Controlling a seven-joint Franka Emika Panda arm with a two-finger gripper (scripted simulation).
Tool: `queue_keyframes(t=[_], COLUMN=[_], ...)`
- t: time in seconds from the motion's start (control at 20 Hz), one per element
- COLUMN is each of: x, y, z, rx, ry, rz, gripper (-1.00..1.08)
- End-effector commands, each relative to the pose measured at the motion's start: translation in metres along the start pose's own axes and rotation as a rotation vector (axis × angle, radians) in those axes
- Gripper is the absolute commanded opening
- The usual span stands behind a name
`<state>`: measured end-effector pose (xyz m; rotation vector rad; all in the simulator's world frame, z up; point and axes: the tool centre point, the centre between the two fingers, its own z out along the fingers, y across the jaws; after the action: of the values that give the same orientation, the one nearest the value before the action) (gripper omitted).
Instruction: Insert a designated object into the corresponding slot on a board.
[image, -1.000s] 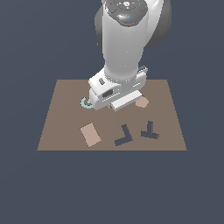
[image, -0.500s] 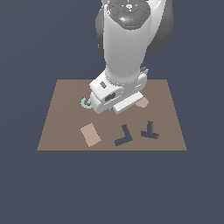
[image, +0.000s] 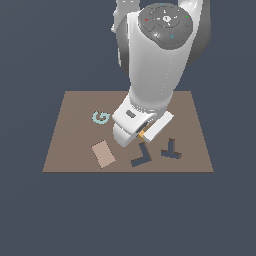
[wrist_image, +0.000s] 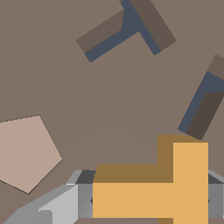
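My gripper is clamped on the orange T-shaped block, holding it flat above the brown board; in the wrist view the grey fingers show at either side of the block's long bar. In the exterior view only a sliver of orange peeks out below my wrist, so I judge the block is off the board, carried rather than resting. Ahead of the block lies the dark T-shaped slot, well apart from it, and nearer, just beside the block's upper corner, is the L-shaped recess, which I must not mistake for the target. In the exterior view the T slot sits at the right of the L recess. The slot looks turned relative to my block, so the step in hand calls for rotating the wrist until stem and bar line up, centring over the slot, then descending straight and letting go only once the block is seated. A tan pentagon piece lies off to one side, clear of my path.
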<state>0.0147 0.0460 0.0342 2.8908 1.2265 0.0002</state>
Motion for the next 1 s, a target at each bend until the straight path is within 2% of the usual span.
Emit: queue_keyframes(t=[0.0, 0.5, 0.95], x=[0.016, 0.078, 0.104], y=[0.002, -0.002, -0.012], z=[-0.001, -0.005, -0.007], rx=[0.000, 0.000, 0.000], ry=[0.000, 0.000, 0.000], rz=[-0.086, -0.413, -0.559], gripper=[-1.00, -1.00, -1.00])
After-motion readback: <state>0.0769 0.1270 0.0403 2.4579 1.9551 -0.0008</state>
